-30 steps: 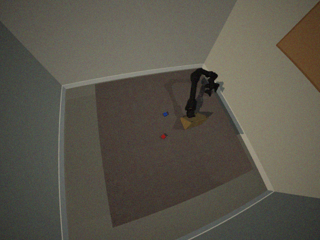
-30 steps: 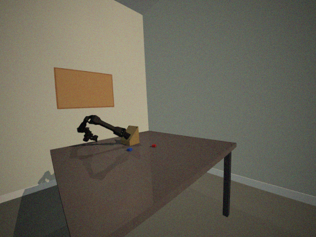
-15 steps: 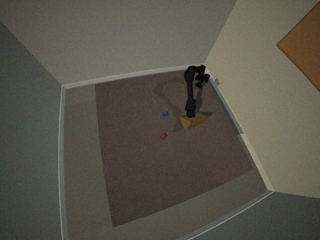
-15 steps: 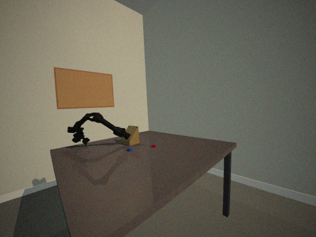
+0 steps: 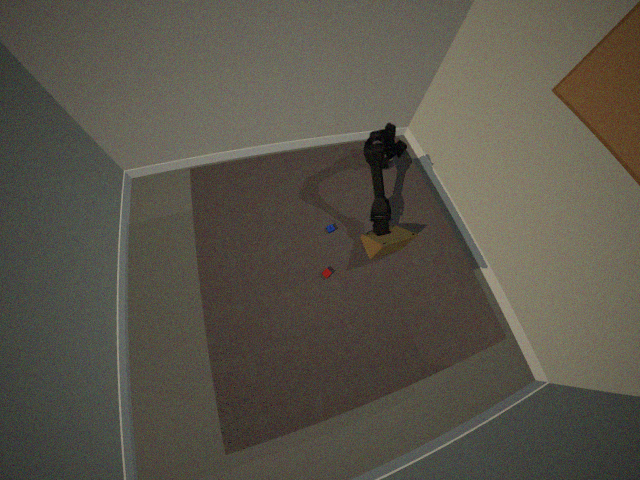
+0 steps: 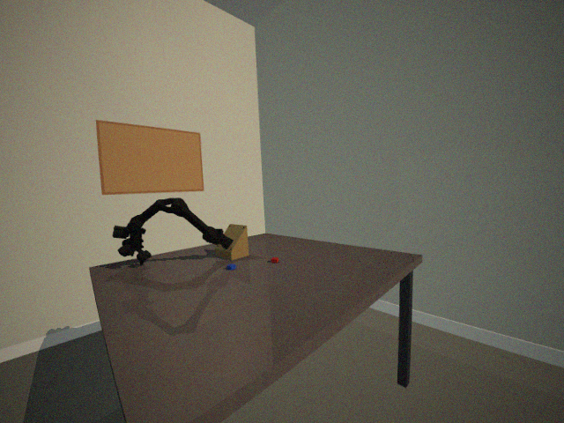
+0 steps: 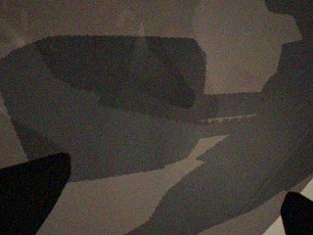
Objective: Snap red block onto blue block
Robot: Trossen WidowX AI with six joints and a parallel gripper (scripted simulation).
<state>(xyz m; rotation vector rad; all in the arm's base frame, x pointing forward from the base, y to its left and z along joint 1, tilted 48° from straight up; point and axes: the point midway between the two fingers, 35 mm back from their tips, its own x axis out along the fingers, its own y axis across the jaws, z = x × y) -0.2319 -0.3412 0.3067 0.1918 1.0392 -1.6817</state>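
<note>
In the exterior view, the claw is held over the left part of the table, spread wide, with nothing gripped. The red block is seen on the table, to the right of the blue block and apart from it. The arm is mounted on a wedge, beyond the blue block.

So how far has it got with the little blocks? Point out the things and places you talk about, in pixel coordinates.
Nothing looks finished. The red block (image 5: 326, 273) (image 6: 274, 260) and blue block (image 5: 330, 228) (image 6: 231, 267) lie apart on the table (image 5: 268, 330) (image 6: 291, 291). The fingers are open and hold nothing, away from both. Gripping red, pressing it onto blue and letting go are left.
</note>
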